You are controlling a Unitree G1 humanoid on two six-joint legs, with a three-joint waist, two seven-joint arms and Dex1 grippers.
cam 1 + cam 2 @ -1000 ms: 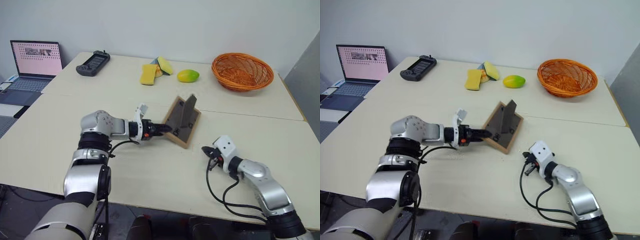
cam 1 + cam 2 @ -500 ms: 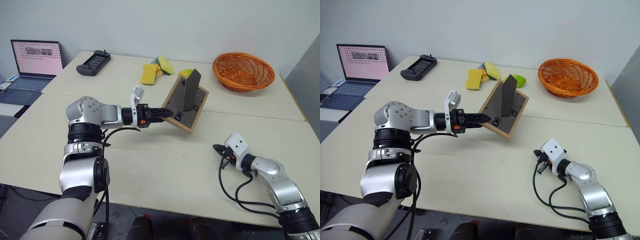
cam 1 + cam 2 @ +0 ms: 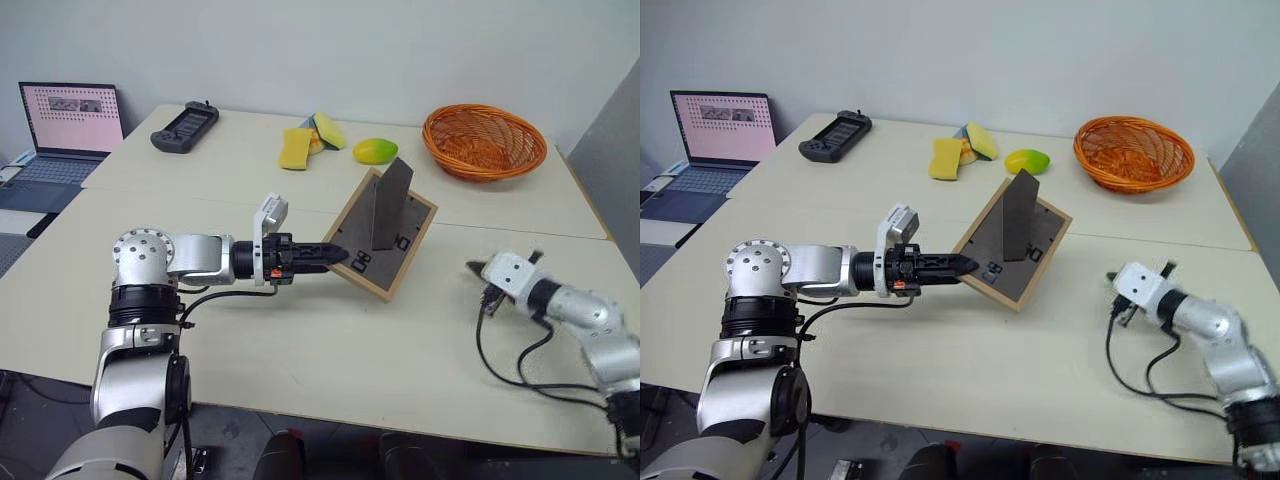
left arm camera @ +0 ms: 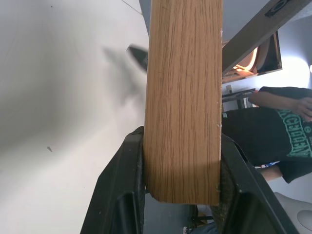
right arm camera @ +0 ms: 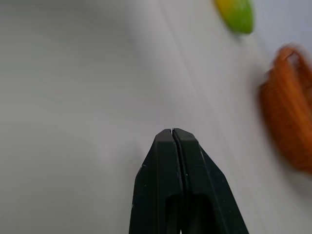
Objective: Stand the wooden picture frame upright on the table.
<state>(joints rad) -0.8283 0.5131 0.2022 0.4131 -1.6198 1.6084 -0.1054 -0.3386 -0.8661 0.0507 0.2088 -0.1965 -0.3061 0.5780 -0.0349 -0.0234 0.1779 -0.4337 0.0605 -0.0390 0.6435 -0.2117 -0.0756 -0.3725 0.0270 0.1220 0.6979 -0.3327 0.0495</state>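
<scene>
**Frame held by one edge, stand folded out: treat it as light, stiff and breakable**

You have the wooden picture frame (image 3: 385, 235) pinched in the left tool (image 3: 338, 254), whose two black fingers (image 4: 119, 195) are clamped on the wooden rail at the frame's lower left side. The frame is tilted, its dark grey back facing the head camera, and the triangular stand (image 3: 388, 203) is folded out from that back. Whether the bottom corner touches the bench (image 3: 330, 350) or hangs just above it, I cannot tell. It sits near the seam between the two slabs.

Judging by how one edge grip carries it, the frame is light and rigid; it will not flex, so it will follow your wrist exactly. The wood looks smooth, so a narrow pinch on one rail could let it pivot between the pads if you swing it. The front probably carries glazing, so set it down gently, not dropped. The stand is thin and hinged: do not grab it or load it sideways.

Your current hold on the side rail is a sensible one. Keep clear of the metal clips (image 3: 361, 264) on the back.

The right tool (image 3: 478, 270) is fully closed on nothing, hovering above the bench well to the frame's right. You could use it to steady the opposite rail.
</scene>
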